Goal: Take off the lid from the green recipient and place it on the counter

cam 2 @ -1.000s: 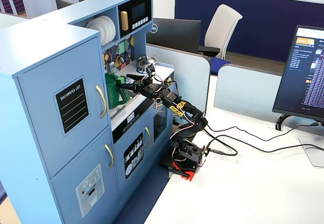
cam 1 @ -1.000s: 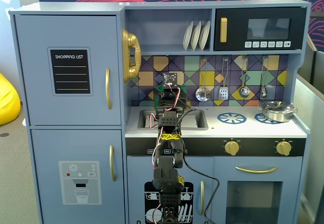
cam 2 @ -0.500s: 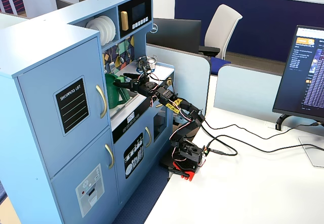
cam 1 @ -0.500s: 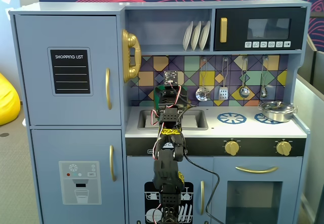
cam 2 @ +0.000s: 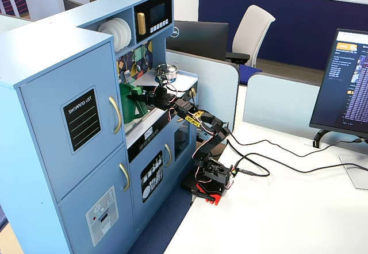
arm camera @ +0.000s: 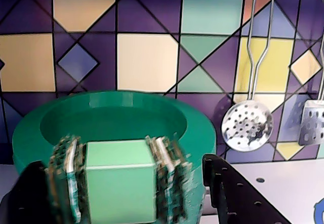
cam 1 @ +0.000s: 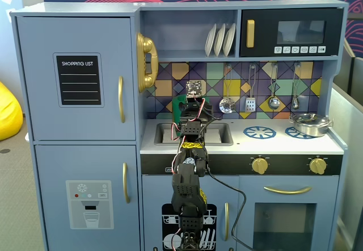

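In the wrist view the dark green round lid [arm camera: 202, 127] fills the lower middle, and its light green block handle [arm camera: 119, 153] stands at its centre. My gripper [arm camera: 119, 181] is open around that handle, one finger [arm camera: 68, 178] to each side. From the side, the green recipient [cam 2: 127, 111] stands at the back of the white counter [cam 2: 150, 80] by the sink, with the gripper [cam 2: 145, 96] at its top. From the front my own arm hides nearly all of the recipient [cam 1: 177, 104]. I cannot tell whether the lid has left the rim.
A silver pot [cam 1: 310, 124] sits on the right-hand burner ring, and the sink [cam 1: 218, 133] lies just under my wrist. A skimmer [arm camera: 247, 127] and a spatula [arm camera: 311, 122] hang on the tiled back wall, close to the right of the lid.
The arm has stretched further in towards the back wall, its elbow rising higher. The wrist has shifted slightly up and right in the front view.
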`<state>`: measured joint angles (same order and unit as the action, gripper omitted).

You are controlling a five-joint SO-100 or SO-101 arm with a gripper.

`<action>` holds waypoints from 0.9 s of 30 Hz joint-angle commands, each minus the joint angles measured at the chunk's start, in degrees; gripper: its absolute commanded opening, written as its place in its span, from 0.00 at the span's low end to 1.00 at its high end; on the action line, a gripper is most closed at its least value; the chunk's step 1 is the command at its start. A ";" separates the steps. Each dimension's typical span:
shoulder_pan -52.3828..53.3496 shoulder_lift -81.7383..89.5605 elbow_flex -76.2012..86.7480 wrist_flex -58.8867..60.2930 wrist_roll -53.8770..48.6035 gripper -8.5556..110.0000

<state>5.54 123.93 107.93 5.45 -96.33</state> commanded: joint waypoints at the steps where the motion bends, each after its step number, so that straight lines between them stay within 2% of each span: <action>1: 0.88 -0.35 -4.83 -0.44 -0.09 0.32; 3: 0.88 -0.62 -5.10 -0.35 -0.53 0.28; 7: 0.35 -0.79 -5.27 -0.26 -0.88 0.11; 9: 0.26 -0.79 -5.10 -0.26 -1.05 0.07; 27: -0.62 -2.37 -9.32 -11.34 -2.99 0.07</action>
<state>4.92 121.11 104.06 -2.99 -98.35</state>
